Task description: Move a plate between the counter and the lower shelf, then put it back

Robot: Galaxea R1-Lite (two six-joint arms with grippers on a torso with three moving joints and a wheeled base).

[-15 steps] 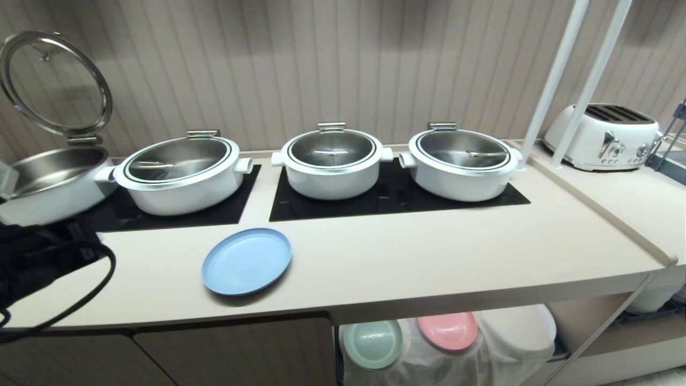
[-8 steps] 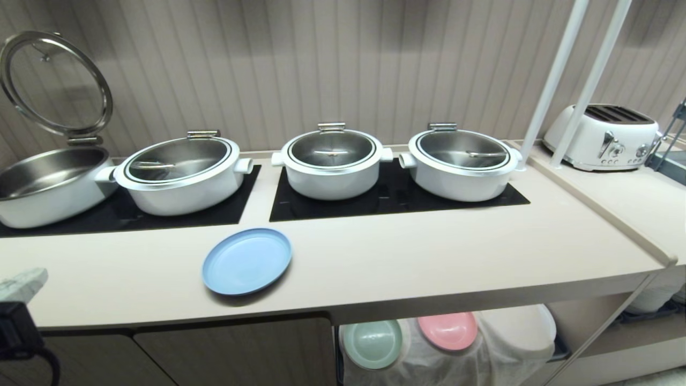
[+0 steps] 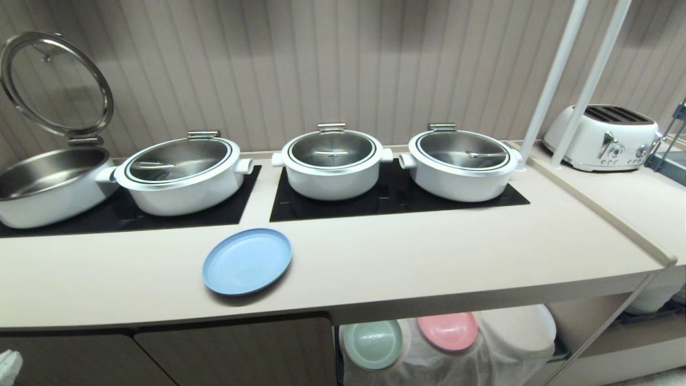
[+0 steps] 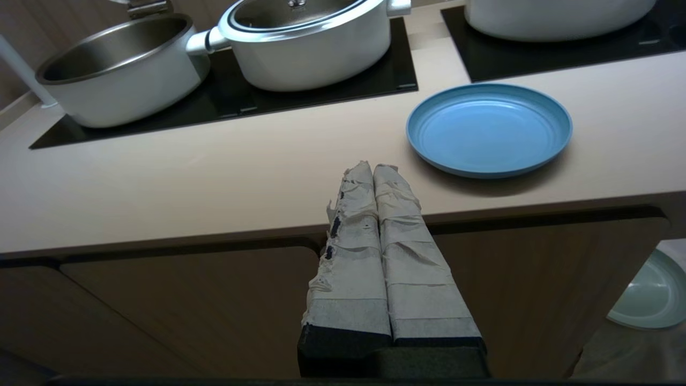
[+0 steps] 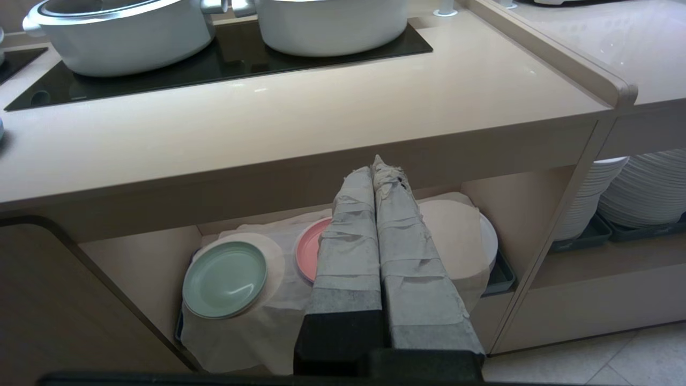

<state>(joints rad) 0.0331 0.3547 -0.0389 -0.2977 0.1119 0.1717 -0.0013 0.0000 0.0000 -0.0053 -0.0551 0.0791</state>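
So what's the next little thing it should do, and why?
Probably nothing more than parking the left gripper. The light blue plate already lies flat on the counter, untouched. Both the left and the right gripper are shut and empty in front of the counter, higher than its top.

Head view: high and in front, looking down and forward along the counter (image 3: 407,257), pots across mid-frame, lower shelf (image 3: 536,343) at the bottom edge right of centre. Left wrist view: above counter height, in front of the cabinet doors, tilted down over the counter edge, close to the plate (image 4: 489,127) at upper right; same plate left of centre in the head view. Right wrist view: above counter height, looking down on the lower shelf and the counter top.
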